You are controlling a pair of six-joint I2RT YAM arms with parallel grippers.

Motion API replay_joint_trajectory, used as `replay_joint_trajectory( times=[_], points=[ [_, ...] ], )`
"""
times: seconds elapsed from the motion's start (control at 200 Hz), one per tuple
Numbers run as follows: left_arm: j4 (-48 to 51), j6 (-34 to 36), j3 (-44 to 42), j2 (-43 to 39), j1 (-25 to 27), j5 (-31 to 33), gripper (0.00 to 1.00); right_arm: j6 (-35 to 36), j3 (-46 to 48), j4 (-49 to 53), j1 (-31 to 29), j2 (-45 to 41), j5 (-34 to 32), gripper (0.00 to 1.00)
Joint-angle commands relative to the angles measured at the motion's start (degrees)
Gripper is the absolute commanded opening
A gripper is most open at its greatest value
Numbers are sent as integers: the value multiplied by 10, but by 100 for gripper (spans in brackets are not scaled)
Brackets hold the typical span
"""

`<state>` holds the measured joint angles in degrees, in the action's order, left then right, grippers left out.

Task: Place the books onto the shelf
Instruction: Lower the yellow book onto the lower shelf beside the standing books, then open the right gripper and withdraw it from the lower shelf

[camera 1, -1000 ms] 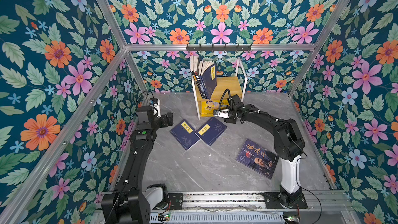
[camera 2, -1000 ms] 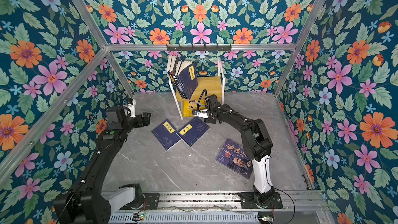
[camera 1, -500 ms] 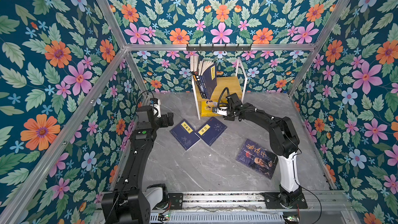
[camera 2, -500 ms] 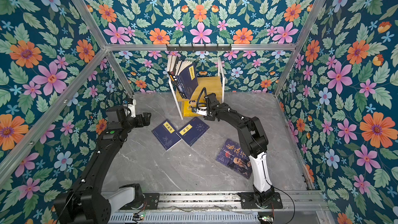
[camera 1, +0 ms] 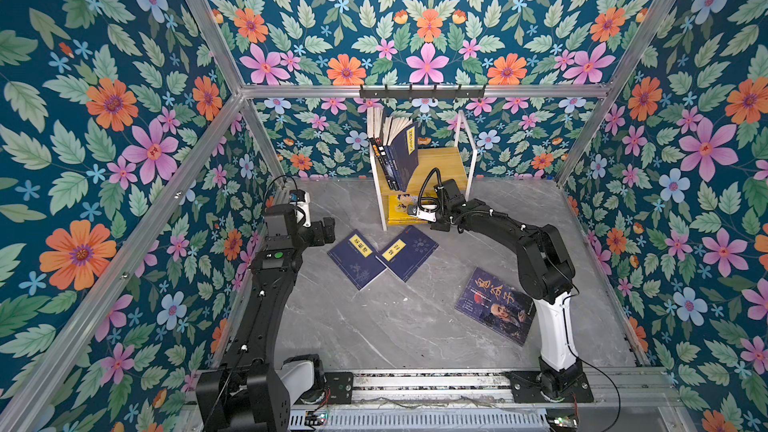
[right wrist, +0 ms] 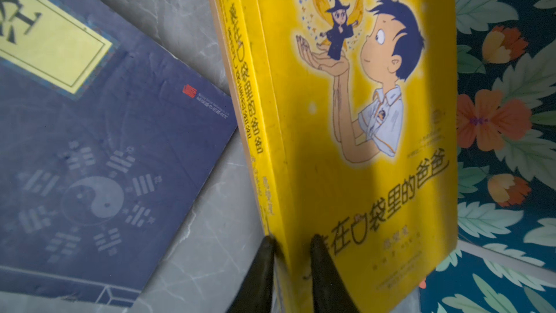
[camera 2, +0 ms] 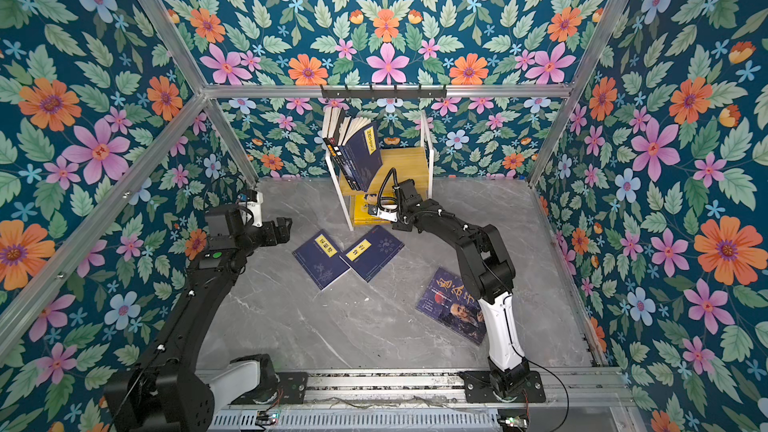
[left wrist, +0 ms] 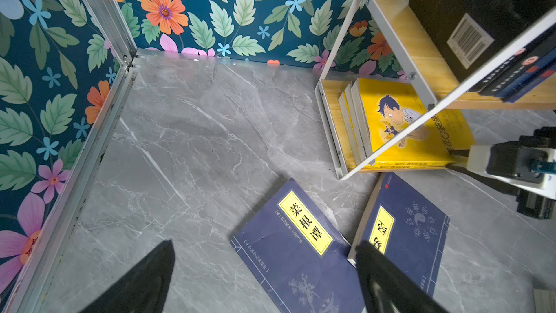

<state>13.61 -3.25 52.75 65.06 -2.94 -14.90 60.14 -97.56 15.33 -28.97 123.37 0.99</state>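
The shelf (camera 1: 440, 162) is stood against the back wall. On its lower tier the yellow book (right wrist: 346, 146) is laid flat on top of other yellow copies, with its near edge projecting out of the front of the rack. That edge is pinched by the right gripper (right wrist: 290, 242), whose jaws are drawn close together, one of the fingertips (right wrist: 320, 255) being pressed on the cover and the other set on the far side of the edge. The step in hand is judged to be the seating of this book on the lower tier. It is best done if the book is kept level with the board and slid straight inward, so that the copies beneath are not dragged askew and the white frame post is not struck. The grip should be let go only once the weight is borne by the stack. The leaning upright books (camera 1: 395, 151) on the upper tier should not be jolted. The room is enclosed by floral-papered walls (camera 1: 104, 118) on aluminium framing, and the floor (camera 1: 374, 334) is a smooth grey marble-look surface, on which thin covers are likely to be hard to lift. Two navy books (camera 1: 359, 261) are left lying on it near the shelf foot, and the bearded-man book (camera 1: 496, 305) farther toward the front. The left gripper (left wrist: 264, 245) is held wide open and empty near the navy pair. A black hook rail (camera 1: 422, 92) is fixed above the shelf.
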Motion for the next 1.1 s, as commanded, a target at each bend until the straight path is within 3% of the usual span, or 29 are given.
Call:
replay_joint_trajectory(
  times=[0.0, 0.355, 0.535, 1.095],
  points=[
    [-9, -1, 4, 1, -1, 1, 96, -13, -1, -20, -1, 1, -7, 22],
    [-11, -2, 1, 0, 0, -5, 96, -35, 13, -38, -8, -13, 5, 22],
    [-10, -4, 4, 2, -1, -7, 96, -52, 24, -75, -24, -14, 3, 35],
    [-16, -2, -5, 1, -1, -7, 96, -116, -38, -103, -58, 43, 19, 38]
  ],
)
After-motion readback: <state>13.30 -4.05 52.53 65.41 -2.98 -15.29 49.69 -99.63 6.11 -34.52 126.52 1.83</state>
